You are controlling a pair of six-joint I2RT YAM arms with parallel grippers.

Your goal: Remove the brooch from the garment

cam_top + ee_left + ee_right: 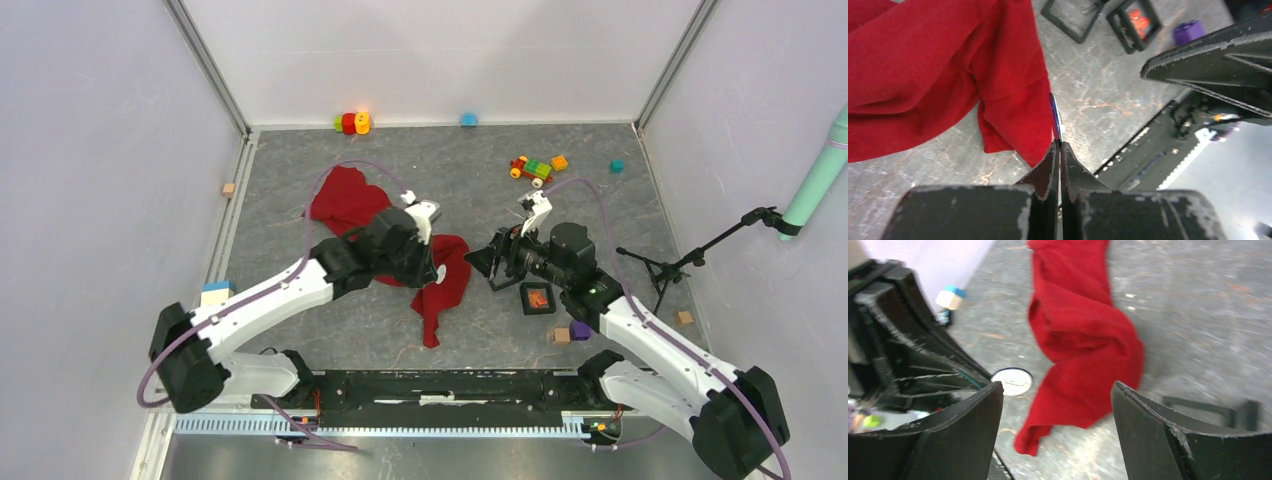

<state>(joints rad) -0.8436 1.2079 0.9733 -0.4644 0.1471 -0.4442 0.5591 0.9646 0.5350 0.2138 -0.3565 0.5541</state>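
Note:
The red garment [347, 200] lies crumpled on the grey table. It also shows in the left wrist view [948, 65] and the right wrist view [1083, 335]. My left gripper [1058, 145] is shut on the brooch [1055, 117], a thin round disc seen edge-on at the garment's edge. In the right wrist view the brooch [1012, 381] shows as a white disc just left of the cloth. I cannot tell whether it touches the cloth. My right gripper [1055, 387] is open and empty, facing the cloth from the right [482, 262].
A small black tray [537, 298] with an orange piece, a purple block [580, 329] and wooden cubes lie under the right arm. Toy bricks [535, 168] lie at the back. A blue-topped block [214, 292] sits at the left. A black stand [680, 265] is at the right.

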